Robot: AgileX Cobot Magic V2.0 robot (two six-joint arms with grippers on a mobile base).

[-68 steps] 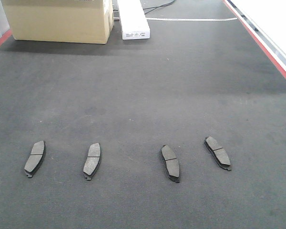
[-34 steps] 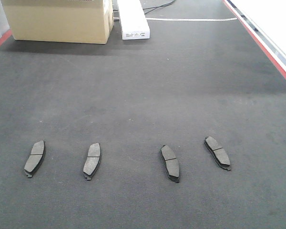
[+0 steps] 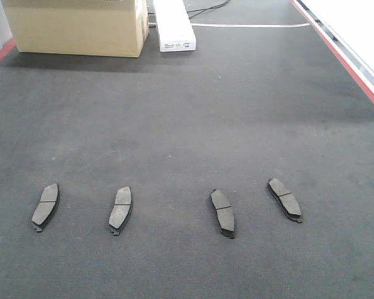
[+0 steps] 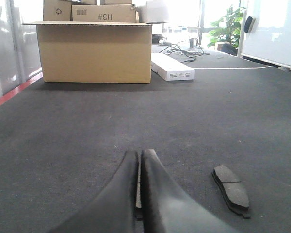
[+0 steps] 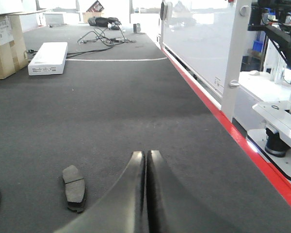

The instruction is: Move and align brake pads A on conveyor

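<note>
Four brake pads A (image 3: 45, 207) lie on the conveyor (image 3: 187, 124); left gripper (image 4: 139, 158) and right gripper (image 5: 146, 156) closed, empty.

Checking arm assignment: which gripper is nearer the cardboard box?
Left. The cardboard box stands ahead, slightly left of the left gripper; from the right gripper it lies far off left.

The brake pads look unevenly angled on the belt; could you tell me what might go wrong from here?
1. The brake pads lie flat on the rough conveyor, so a tool may slide over one instead of gripping it.
2. The left tool and right tool are both shut and must open first.
3. The rightmost pad sits higher and angled, so the row may end uneven.
</note>
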